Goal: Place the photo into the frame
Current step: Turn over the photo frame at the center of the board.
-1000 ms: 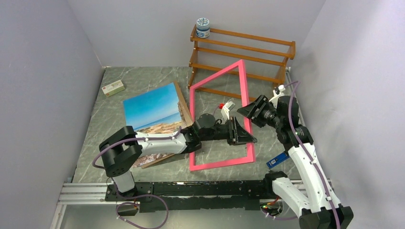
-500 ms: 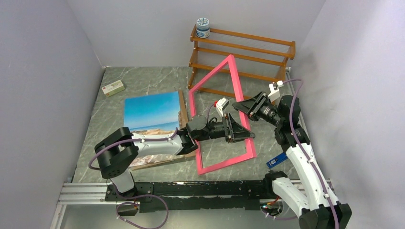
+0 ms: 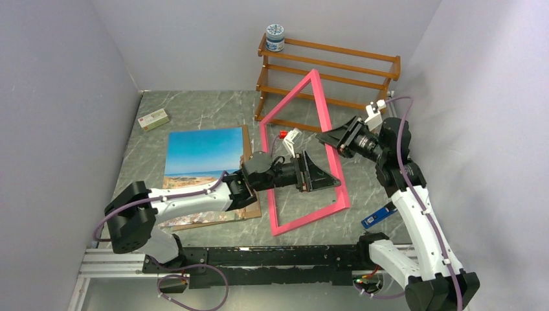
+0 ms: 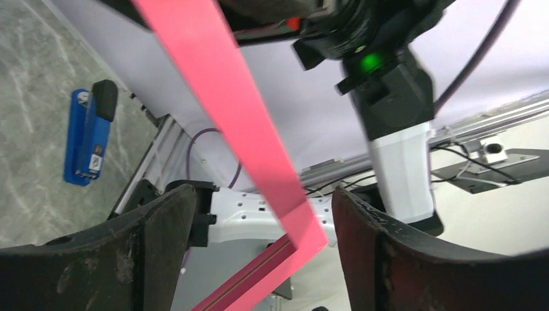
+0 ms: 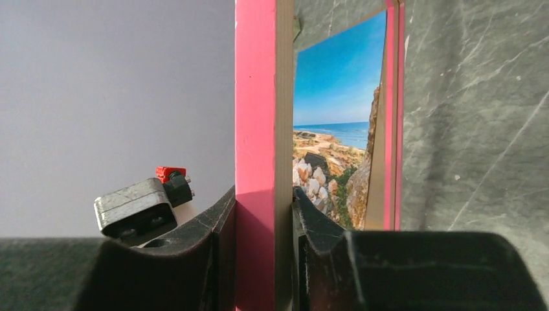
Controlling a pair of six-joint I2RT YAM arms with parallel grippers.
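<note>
The frame (image 3: 311, 219) is pink and stands tilted up on its left edge, mid-table. My right gripper (image 3: 328, 138) is shut on its right rail; in the right wrist view the jaws (image 5: 262, 201) press both faces of the pink bar (image 5: 254, 97). My left gripper (image 3: 325, 173) is open around the same rail lower down. In the left wrist view the pink bar (image 4: 226, 97) runs between the fingers (image 4: 262, 201) with a gap on each side. The photo (image 3: 204, 152) of a seashore lies face up to the left, and shows through the frame (image 5: 336, 97).
A brown fibreboard panel (image 3: 252, 210) lies under the photo. An orange-brown wooden rack (image 3: 327, 65) stands at the back with a jar (image 3: 275, 37) on top. A small box (image 3: 154, 119) sits at far left, a blue stapler (image 3: 375, 218) near the right arm.
My right gripper closed on the frame's right rail and raised it, so the frame stands steeper. My left gripper then opened off the rail, and its arm drew back to the left.
</note>
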